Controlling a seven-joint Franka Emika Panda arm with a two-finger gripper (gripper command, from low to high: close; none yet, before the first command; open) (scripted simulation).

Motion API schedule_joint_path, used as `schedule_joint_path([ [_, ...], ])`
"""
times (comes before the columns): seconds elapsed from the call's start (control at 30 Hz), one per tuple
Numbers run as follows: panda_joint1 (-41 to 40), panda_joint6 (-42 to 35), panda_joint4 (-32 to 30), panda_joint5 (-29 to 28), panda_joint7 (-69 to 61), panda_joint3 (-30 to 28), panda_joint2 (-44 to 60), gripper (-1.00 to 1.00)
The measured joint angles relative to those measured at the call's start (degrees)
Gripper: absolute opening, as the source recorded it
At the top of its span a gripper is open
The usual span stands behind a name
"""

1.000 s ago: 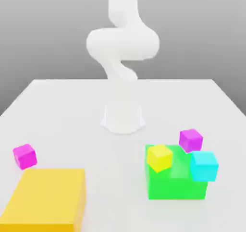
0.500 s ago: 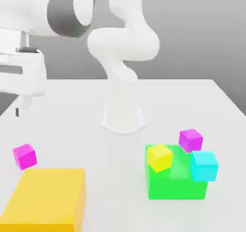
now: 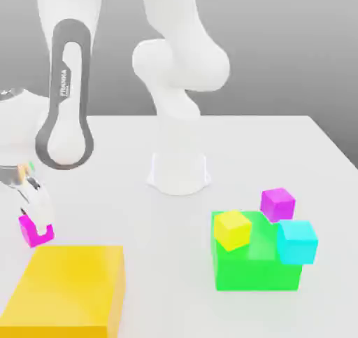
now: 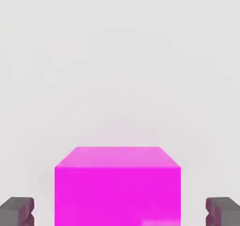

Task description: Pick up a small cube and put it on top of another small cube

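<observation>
One white bench (image 3: 231, 137) is carrying everything, and my one white arm (image 3: 178, 71) is rising from it. Two big blocks are lying there: the larger, the orange-yellow block (image 3: 70, 280), near the exterior view's left, and the green block (image 3: 255, 275) toward its right. My end effector (image 3: 37, 226) is reaching down behind the orange-yellow block, its fingers (image 4: 18, 211) standing apart, with gaps showing on both sides of the magenta cube (image 4: 117, 197) between them. Four small cubes are showing in all. The cyan cube (image 3: 297, 243) is overlapping the green block's right part in the exterior view, the yellow cube (image 3: 232, 230) its left part; the purple cube (image 3: 277, 204) is sitting by its far right corner. The magenta cube is turning mostly one face toward the exterior camera, another side looking narrow, its faces lining up squarely with my fingers.
</observation>
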Motion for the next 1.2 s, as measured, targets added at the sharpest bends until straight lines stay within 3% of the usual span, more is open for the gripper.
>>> schedule_joint_path([
  [0.2, -0.07, -0.09, -0.04, -0.35, 0.28, 0.0, -0.11, -1.0],
  [0.43, 6.38, -9.0, -2.95, -16.32, 12.34, -8.88, -12.58, -1.0],
  [0.67, 22.7, -19.04, -4.92, -18.2, 16.3, 0.39, -24.9, -1.0],
  [1.0, 41.73, -33.23, -7.58, -18.31, 20.42, 19.84, -42.12, -1.0],
  [1.17, 42.89, -24.31, -9.97, -18.77, 21.25, 22.54, -35.62, -1.0],
  [1.2, 42.8, -22.18, -10.43, -18.9, 21.39, 22.75, -33.94, 1.0],
])
